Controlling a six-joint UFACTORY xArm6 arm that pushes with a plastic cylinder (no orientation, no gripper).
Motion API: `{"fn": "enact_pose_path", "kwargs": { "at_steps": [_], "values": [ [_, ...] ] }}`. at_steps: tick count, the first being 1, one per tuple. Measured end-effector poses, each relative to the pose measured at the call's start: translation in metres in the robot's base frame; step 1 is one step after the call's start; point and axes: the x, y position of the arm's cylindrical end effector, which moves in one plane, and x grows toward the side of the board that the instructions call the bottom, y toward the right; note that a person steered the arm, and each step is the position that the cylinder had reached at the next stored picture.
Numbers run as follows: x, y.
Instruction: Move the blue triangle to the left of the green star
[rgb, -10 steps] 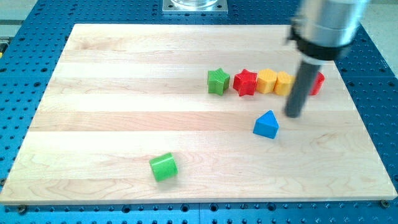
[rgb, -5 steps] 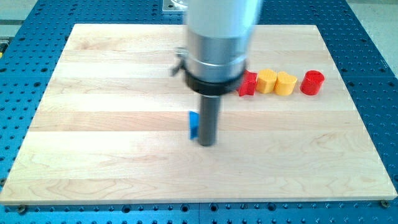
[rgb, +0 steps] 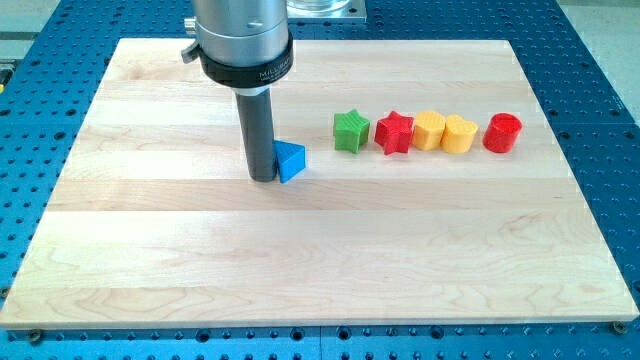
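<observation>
The blue triangle (rgb: 291, 160) lies on the wooden board to the left of the green star (rgb: 351, 131), with a gap between them. My tip (rgb: 263, 179) touches the triangle's left side. The rod stands upright above it.
Right of the green star runs a row: a red star (rgb: 395, 132), two yellow blocks (rgb: 429, 131) (rgb: 459, 134) and a red cylinder (rgb: 502, 132). The board (rgb: 150, 250) sits on a blue perforated table.
The blue triangle has moved left and up from the board's lower right to beside the green star. My tip swept left across the board. The green cylinder at bottom left is gone.
</observation>
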Motion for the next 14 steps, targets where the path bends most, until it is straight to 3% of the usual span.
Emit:
{"fn": "enact_pose_path", "kwargs": {
  "at_steps": [2, 5, 6, 7, 10, 11, 12, 13, 14],
  "values": [
    [0.009, -0.001],
    [-0.048, -0.013],
    [0.001, -0.018],
    [0.017, 0.018],
    [-0.05, 0.046],
    [-0.031, 0.007],
    [-0.085, -0.01],
    [-0.125, 0.03],
    [-0.111, 0.078]
  ]
}}
